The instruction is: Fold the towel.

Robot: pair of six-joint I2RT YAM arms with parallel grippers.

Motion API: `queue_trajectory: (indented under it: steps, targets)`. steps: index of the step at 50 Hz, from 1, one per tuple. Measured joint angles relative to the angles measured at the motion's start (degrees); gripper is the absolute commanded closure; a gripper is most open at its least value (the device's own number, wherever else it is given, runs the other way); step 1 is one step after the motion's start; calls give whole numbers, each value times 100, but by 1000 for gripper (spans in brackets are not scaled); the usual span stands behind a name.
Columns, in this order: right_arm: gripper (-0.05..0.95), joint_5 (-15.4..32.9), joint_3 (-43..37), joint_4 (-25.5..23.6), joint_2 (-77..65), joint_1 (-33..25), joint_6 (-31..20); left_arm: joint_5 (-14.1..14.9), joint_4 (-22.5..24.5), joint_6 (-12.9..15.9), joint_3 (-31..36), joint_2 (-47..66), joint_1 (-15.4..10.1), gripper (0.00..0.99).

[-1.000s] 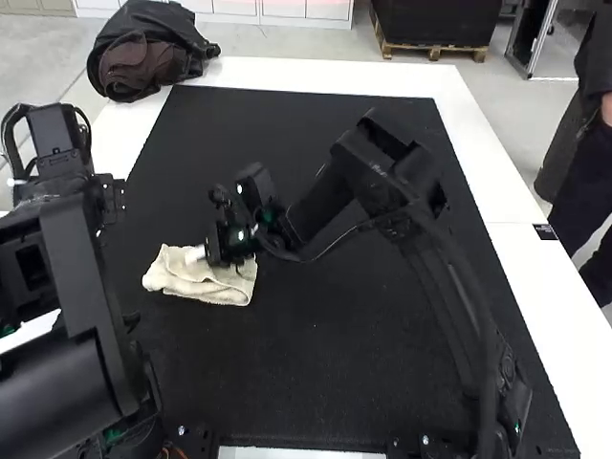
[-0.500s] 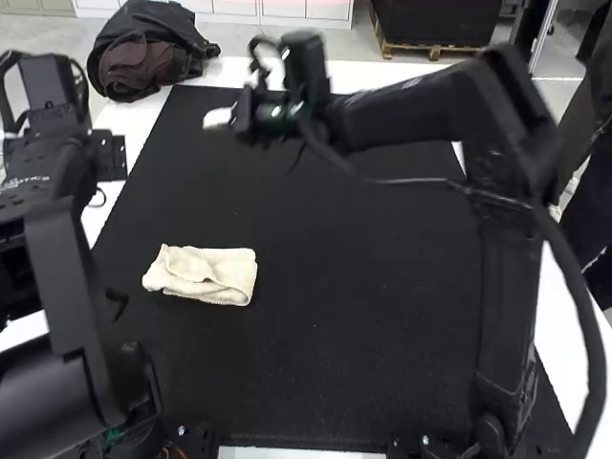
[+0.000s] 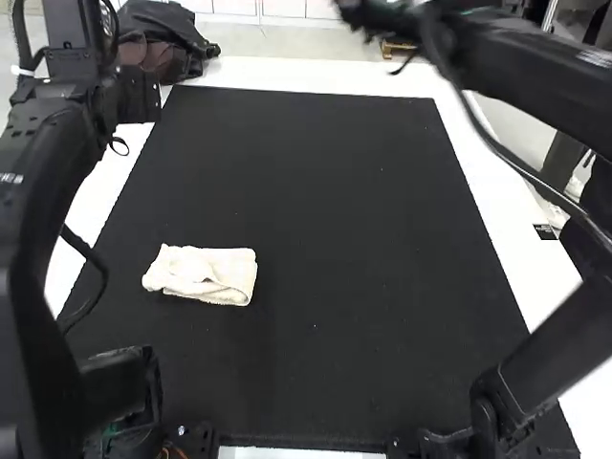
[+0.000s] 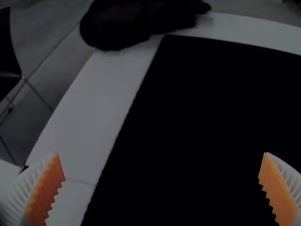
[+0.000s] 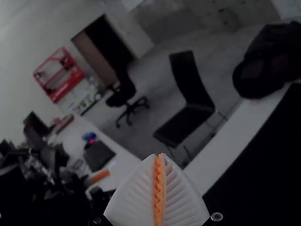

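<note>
At tbl's (image 3: 316, 76) far side, R arm (image 3: 535, 67) is raised, stretched fwd; R gripper (image 3: 371, 17) fingers pressed tog. L arm (image 3: 33, 191) up by L edge of blk mat (image 3: 335, 191); L gripper (image 3: 134, 94) fingers spread wide. Towel (image 3: 225, 273) folded, sl. rumpled, on mat's L part.

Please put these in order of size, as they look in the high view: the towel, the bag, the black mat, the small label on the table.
1. Black mat
2. Towel and bag, not ranked: they look close in size, and the left arm partly covers the bag.
3. Small label
</note>
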Motion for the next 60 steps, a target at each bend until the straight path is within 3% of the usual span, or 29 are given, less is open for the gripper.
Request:
queue_trajectory:
  steps: [10,11,16,31,41,50,60]
  targets:
    - [418,2,-669,-107,-1552,-925,83,0,-42,-72,96,-516,-422,28]
    - [315,2,-758,-111,-1781,-1049,96,2,-4,-87,103,-584,-476,28]
    - [-8,0,-1056,-98,-2614,-1493,122,4,146,-155,105,-944,-647,28]
    - [-11,2,-2146,-168,-5110,-2586,-15,2,428,-348,79,-2450,-684,28]
    - [-11,181,-2820,-374,-6548,-2949,-85,0,807,-391,-450,-3617,-691,28]
    - [-13,955,-2942,-629,-7641,-2966,-592,-155,944,-376,-846,-4673,-691,28]
    - [-13,2229,-3012,-1082,-7770,-2968,-1585,-734,975,-50,-1073,-5237,-688,28]
